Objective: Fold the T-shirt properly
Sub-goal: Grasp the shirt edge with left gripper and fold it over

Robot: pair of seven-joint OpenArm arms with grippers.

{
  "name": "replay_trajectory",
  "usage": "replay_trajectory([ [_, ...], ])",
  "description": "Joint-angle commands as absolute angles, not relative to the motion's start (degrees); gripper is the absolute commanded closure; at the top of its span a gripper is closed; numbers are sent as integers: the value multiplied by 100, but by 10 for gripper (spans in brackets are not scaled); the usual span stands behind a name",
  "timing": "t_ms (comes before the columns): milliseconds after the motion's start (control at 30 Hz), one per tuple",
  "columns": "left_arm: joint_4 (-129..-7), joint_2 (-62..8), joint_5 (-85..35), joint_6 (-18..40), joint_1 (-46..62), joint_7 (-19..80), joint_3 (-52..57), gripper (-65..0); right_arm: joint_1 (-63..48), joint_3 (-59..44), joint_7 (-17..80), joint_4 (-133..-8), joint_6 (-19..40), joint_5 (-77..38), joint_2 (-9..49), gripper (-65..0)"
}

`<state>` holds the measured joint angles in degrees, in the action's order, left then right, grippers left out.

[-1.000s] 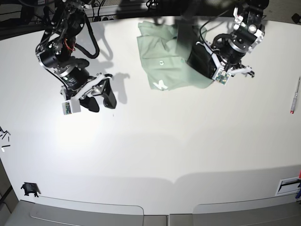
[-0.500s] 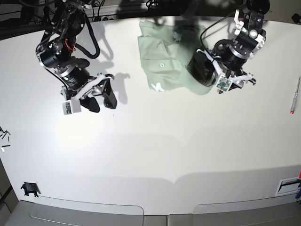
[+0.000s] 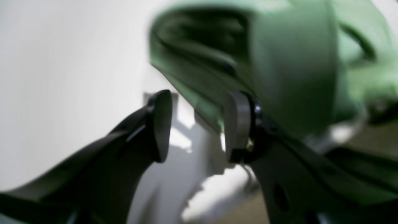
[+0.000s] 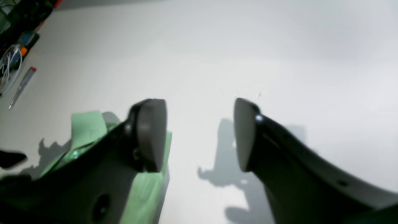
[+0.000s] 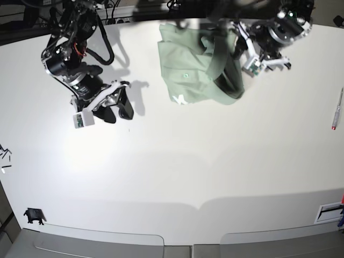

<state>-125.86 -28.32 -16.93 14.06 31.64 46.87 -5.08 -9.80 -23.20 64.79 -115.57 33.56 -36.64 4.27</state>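
a wide white tabletop (image 5: pixel 177 161) seen from above, with two black robot arms reaching in from its far edge. a pale sage-green short-sleeved cotton t-shirt (image 5: pixel 185 70) lies crumpled in a loose heap near the middle of the far edge, partly folded over itself, with a small white button showing on its upper layer and a dark fold along its right side. the left claw (image 3: pixel 197 124), at the far right corner of the tabletop in the overhead view, has its two dark fingers standing apart with bare tabletop showing between them; in its blurred wrist view a thick fold of the green shirt hangs just behind and against the right finger, but nothing is clamped between the two. the right claw (image 4: pixel 199 133) hangs over the left part of the tabletop, well apart from the shirt, with its two rounded dark pads spread wide and nothing between them; its wrist view shows plain white surface ahead and a strip of the green shirt behind the left finger. a slim screwdriver with a red end (image 5: pixel 337 110) lies near the right edge of the tabletop. a small black clip-like object (image 5: pixel 34 216) sits at the near left corner.
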Motion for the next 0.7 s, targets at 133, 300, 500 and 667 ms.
replay_trajectory([
  [133,-12689,-2858,-1859,1461,3496,4584,-484,-245,-1420,-2324,6840,-11662,3723,-4630,521,-208],
  [300,-12682,-2858,-2290,1750,3492,4565,-484,-257,-1870,-2324,7102,-11662,3916,-5133,628,-130],
  [500,-12372,-2735,-2705,2244,3428,4495,-484,-271,-2018,-2324,7094,-11662,3916,-5153,633,-122],
  [667,-11531,-2637,-3286,2729,2971,4545,-484,-271,-2016,-2322,7057,-11662,3920,-5317,633,-122],
])
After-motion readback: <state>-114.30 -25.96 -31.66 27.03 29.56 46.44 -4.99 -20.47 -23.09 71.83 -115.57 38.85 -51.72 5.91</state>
